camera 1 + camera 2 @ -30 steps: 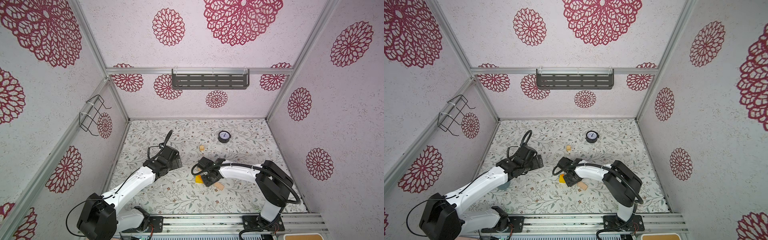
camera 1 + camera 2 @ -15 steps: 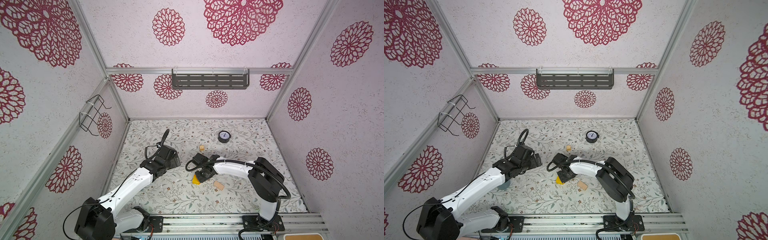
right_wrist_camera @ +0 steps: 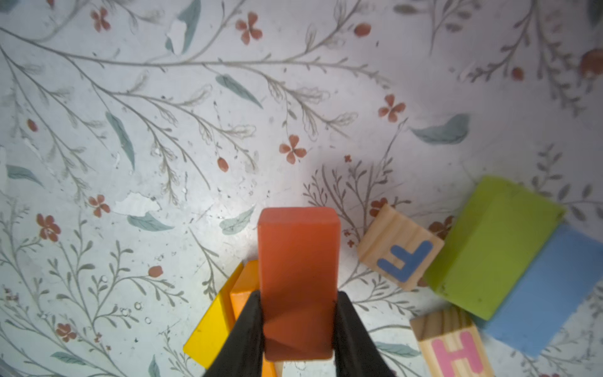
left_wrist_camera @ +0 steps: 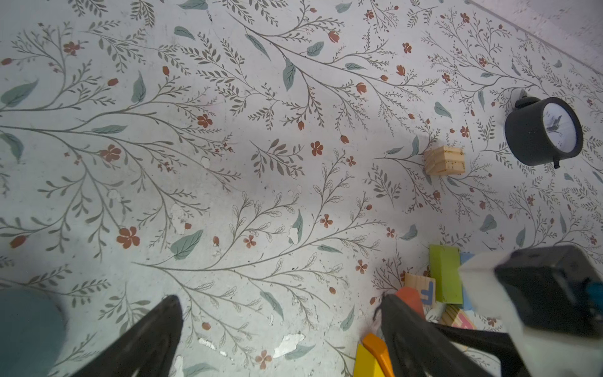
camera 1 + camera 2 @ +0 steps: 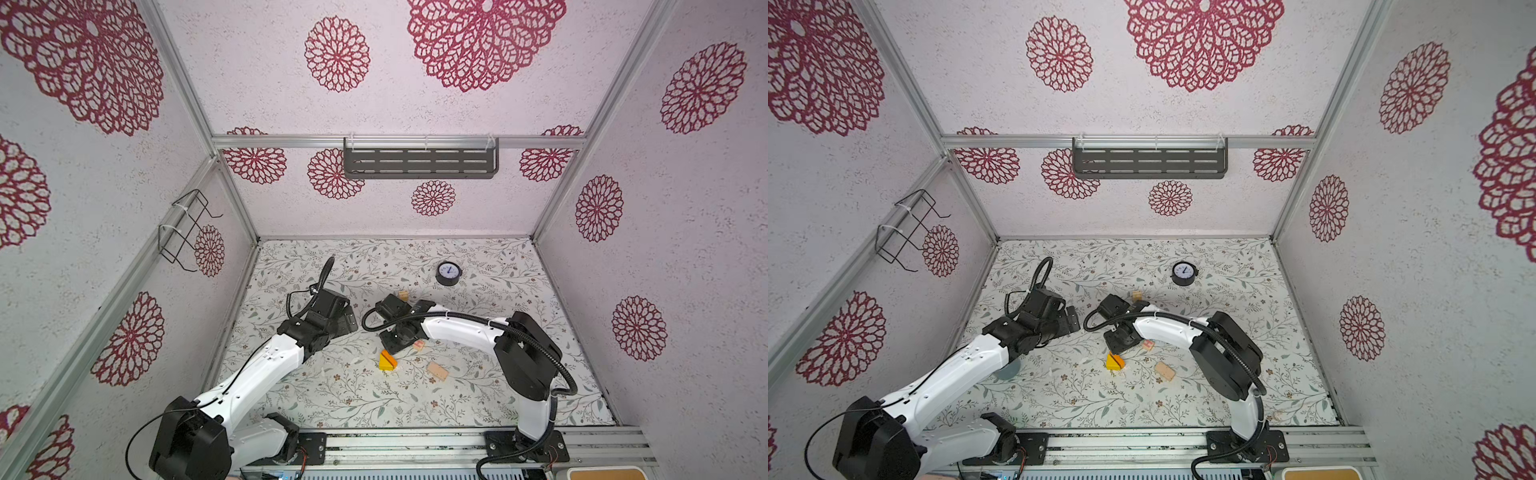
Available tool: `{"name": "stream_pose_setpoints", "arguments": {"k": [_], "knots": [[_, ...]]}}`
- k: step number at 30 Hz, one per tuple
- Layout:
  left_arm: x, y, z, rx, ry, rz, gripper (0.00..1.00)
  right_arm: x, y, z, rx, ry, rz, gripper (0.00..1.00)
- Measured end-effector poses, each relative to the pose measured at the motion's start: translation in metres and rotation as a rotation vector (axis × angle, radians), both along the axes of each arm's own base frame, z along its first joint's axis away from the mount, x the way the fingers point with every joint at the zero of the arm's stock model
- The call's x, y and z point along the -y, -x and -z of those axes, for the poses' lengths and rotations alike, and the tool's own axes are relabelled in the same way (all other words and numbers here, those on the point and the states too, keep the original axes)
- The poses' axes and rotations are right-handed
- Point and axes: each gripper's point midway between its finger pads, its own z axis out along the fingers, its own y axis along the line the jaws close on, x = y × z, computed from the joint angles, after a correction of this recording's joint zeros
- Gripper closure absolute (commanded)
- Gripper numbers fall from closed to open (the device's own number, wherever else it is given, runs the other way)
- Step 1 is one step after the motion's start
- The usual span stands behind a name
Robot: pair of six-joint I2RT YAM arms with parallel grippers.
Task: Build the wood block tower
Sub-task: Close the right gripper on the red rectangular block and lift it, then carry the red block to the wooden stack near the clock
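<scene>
The right end effector (image 3: 298, 298) is closed on the orange-red brick (image 3: 298, 254). Its two black fingers (image 3: 248, 326) press against the brick's long sides near one end, so most of the brick sticks out past the tips. In both top views this end effector sits near the middle of the floral tabletop (image 5: 332, 395), reaching in from the right. In the right wrist view the held brick overlaps the orange wedge (image 3: 244, 280), which lies touching the yellow wedge (image 3: 212, 329). Whether the brick rests on them or hangs above them I cannot tell. The other wood blocks lie loose around it. The F cube (image 3: 399, 248) lies just beside the green brick (image 3: 489, 248), the green brick touches the blue brick (image 3: 548, 293) along a long side, and the H cube (image 3: 453, 346) lies near all three. The tan brick (image 5: 437, 370) lies alone to the right of the wedges and a little nearer. A plain cube (image 5: 403, 295) stands farther back, between the right end effector and the round black clock (image 5: 449, 273), apart from both. The left end effector (image 4: 280, 298) is wide open and holds nothing, and it hangs above bare tabletop just left of the cluster.
</scene>
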Motion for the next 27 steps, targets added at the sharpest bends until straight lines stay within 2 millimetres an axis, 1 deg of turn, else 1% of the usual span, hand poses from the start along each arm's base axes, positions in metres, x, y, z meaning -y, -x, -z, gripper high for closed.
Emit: {"name": "stream_pose_setpoints", "arguments": {"k": [3,7,9,13,16,19,22,27], "knots": [[-0.001,0.0,-0.002,-0.005,-0.003,0.001,0.03,0.0,-0.013,-0.014,0.016,-0.014,0.015,0.69],[0.002,-0.008,-0.01,0.006,0.0,0.003,0.03,0.002,-0.032,-0.032,0.035,-0.027,0.039,0.69],[0.005,-0.013,-0.014,0.009,-0.001,0.006,0.03,0.007,-0.04,-0.037,0.036,-0.026,0.056,0.69],[0.011,-0.024,-0.02,0.014,-0.002,0.016,0.03,0.023,-0.058,-0.046,0.033,-0.02,0.108,0.68],[0.016,-0.032,-0.021,0.011,-0.004,0.025,0.03,0.035,-0.071,-0.054,0.038,-0.016,0.147,0.68],[0.019,-0.037,-0.021,0.006,-0.009,0.033,0.03,0.043,-0.081,-0.061,0.039,-0.012,0.174,0.68],[0.023,-0.042,-0.022,0.004,-0.012,0.04,0.03,0.047,-0.092,-0.065,0.044,-0.008,0.196,0.68],[0.026,-0.049,-0.02,0.0,-0.01,0.045,0.03,0.051,-0.105,-0.059,0.034,0.018,0.222,0.68]]}}
